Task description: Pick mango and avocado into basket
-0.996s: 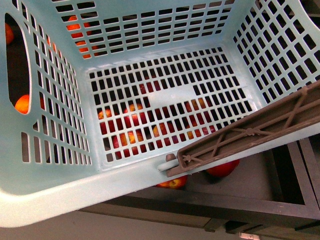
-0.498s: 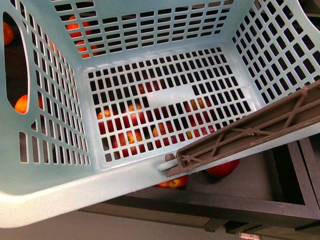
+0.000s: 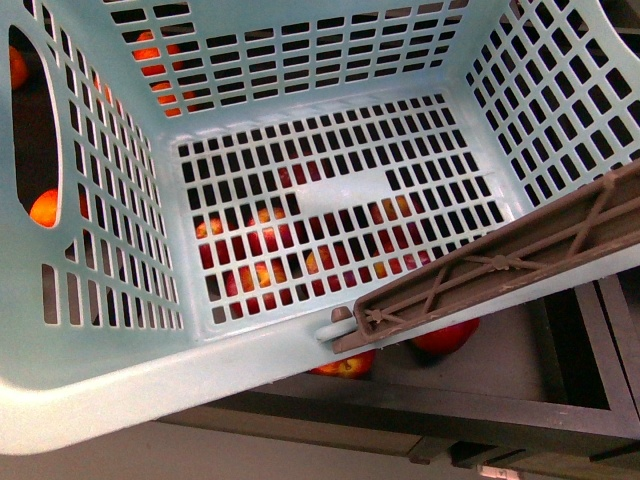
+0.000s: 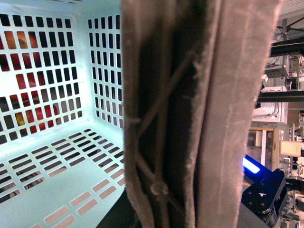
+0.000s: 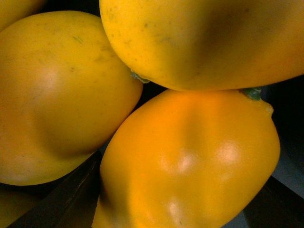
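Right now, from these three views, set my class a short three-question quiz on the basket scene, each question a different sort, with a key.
1. True or false: the turquoise basket is empty inside.
2. Multiple choice: what shows below the basket's floor slots in the front view? A) red apples B) avocados C) bananas
3. Fill in: the right wrist view is filled by close yellow-orange ____.
Key: 1 true; 2 A; 3 mangoes.
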